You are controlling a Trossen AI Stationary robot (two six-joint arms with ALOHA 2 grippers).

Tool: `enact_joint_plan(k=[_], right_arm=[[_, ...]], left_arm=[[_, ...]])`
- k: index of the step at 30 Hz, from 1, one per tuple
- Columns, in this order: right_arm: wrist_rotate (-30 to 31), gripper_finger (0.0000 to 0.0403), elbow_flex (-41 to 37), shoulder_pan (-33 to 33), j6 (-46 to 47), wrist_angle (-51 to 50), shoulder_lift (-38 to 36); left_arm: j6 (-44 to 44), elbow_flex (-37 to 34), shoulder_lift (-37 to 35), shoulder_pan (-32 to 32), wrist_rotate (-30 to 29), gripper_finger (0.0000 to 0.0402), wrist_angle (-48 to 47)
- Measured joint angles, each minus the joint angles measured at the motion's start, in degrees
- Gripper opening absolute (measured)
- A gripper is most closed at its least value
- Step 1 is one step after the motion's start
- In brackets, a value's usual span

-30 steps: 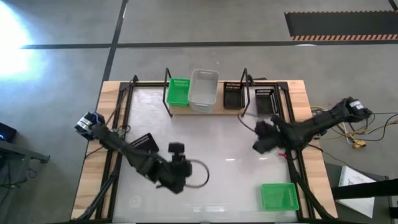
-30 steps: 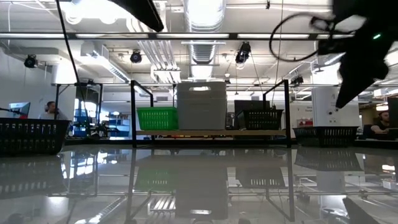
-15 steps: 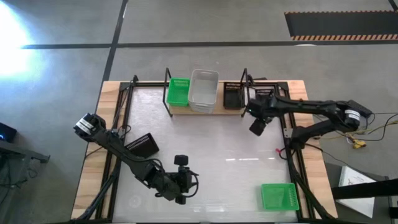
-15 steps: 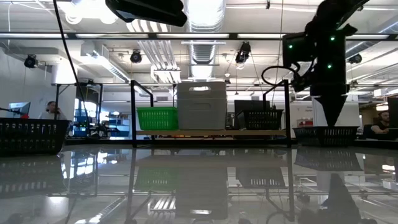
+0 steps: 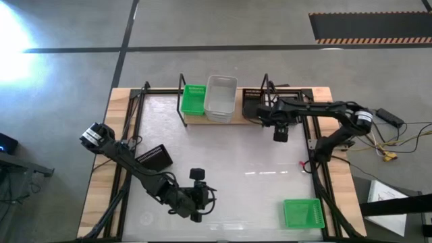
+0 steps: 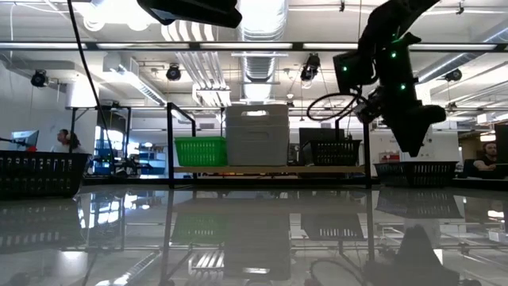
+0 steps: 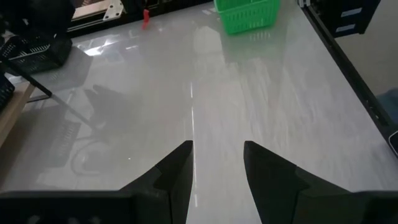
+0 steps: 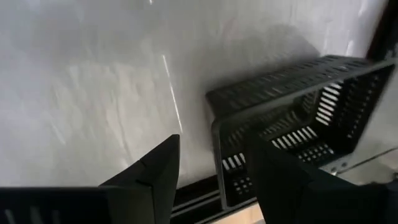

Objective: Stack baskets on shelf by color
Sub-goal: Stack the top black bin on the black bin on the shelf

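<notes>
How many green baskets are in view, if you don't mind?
2. One green basket sits at the shelf's left end beside the white basket; the other green basket lies on the table's near right corner. Stacked ones may be hidden.

Bright, even light falls from ceiling lamps at the top of the low view. The glossy table mirrors them as streaks. Strong glare whitens the floor at upper left. The black basket is fairly sharp.
</notes>
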Motion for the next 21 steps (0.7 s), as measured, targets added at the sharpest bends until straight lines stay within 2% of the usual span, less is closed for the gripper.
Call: enact_joint_plan(k=[10,14,17,21], right_arm=[[2.47,0.0173,-3.25,-3.71,-6.85,0.27,5.93],[2.53,0.0160,-3.30,-4.56,-9.46,1.26,6.96],[1.83,0.0134,-3.30,-4.56,-10.69,1.92,7.29],[0.07,0.0066,-3.30,-4.58,-11.00,2.60,7.12]], left_arm=[[0.02,0.00,0.00,-0.02,0.06,0.0127,1.01],[0.02,0.00,0.00,-0.02,0.09,0.0127,1.09],[0.02,0.00,0.00,-0.02,0.15,0.0127,1.14],[0.02,-0.02,0.00,-0.02,0.15,0.0127,1.20]])
